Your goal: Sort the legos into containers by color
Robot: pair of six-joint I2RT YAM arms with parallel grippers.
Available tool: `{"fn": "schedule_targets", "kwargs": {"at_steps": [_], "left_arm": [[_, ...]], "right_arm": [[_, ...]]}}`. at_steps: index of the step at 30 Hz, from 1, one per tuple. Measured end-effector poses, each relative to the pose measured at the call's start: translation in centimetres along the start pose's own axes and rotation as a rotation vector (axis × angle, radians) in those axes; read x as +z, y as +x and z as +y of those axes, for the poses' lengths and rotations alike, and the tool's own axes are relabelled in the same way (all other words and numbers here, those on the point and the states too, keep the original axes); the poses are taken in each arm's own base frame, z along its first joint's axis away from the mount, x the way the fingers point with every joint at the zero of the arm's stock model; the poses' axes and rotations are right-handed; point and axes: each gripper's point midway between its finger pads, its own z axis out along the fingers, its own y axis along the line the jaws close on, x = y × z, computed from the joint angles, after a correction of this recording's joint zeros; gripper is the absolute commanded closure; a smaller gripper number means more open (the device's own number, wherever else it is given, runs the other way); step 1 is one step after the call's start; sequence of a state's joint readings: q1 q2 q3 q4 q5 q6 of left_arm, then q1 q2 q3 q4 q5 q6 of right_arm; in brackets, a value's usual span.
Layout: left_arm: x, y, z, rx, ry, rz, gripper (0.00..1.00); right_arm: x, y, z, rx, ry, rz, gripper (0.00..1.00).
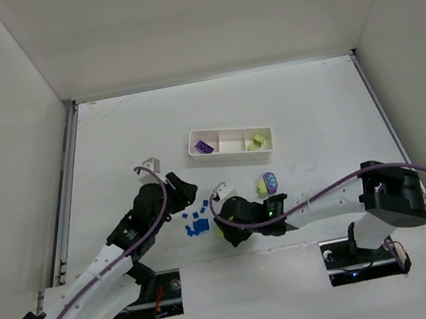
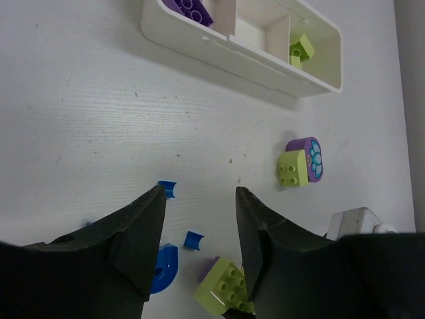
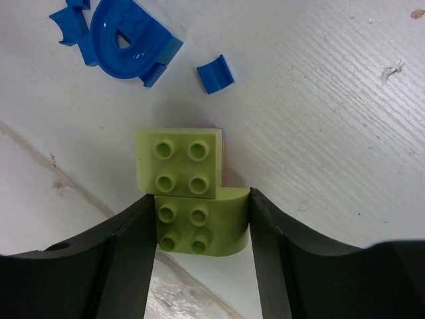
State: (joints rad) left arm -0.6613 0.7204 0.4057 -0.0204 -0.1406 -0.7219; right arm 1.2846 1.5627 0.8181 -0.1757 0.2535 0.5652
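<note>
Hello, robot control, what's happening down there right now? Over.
Left claw open, empty, over blue bits. Right claw shut on yellow-green brick, on the table. Purple-and-green stack beside path to tray.

White table (image 1: 310, 101), bare white walls (image 1: 196, 14).

text: none legible | labels: none | brands: none | numbers: none | signs: none
</note>
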Motion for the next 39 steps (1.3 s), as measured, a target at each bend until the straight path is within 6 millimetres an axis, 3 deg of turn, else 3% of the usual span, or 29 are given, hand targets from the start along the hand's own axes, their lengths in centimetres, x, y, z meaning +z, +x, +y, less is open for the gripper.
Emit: {"fn": "schedule_targets", "kwargs": {"at_steps": [8,13,22,39], "left_arm": [[-0.6,1.1,-0.8,0.000,0.032,0.039,0.47],[-0.8,1.6,-2.5,-0.038,0.096,0.066,0.47],[-0.6,3.4,-6.1,-0.102,0.212,0.131,0.50],[0.2,5.1,-7.6,-0.108,0.243,0.174,0.58]], "right_arm": [[-2.5,-1.9,0.3,0.031,-0.050,-0.081,0.55],[-3.9,-3.9,-0.8,0.085,-0.068,-0.158,0.56],[-4.3,-6.4,-3.1,0.165,-0.056,-0.236,0.57],[-4.8,-9.0,-3.9,0.219,-0.085,-0.311,0.58]]}}
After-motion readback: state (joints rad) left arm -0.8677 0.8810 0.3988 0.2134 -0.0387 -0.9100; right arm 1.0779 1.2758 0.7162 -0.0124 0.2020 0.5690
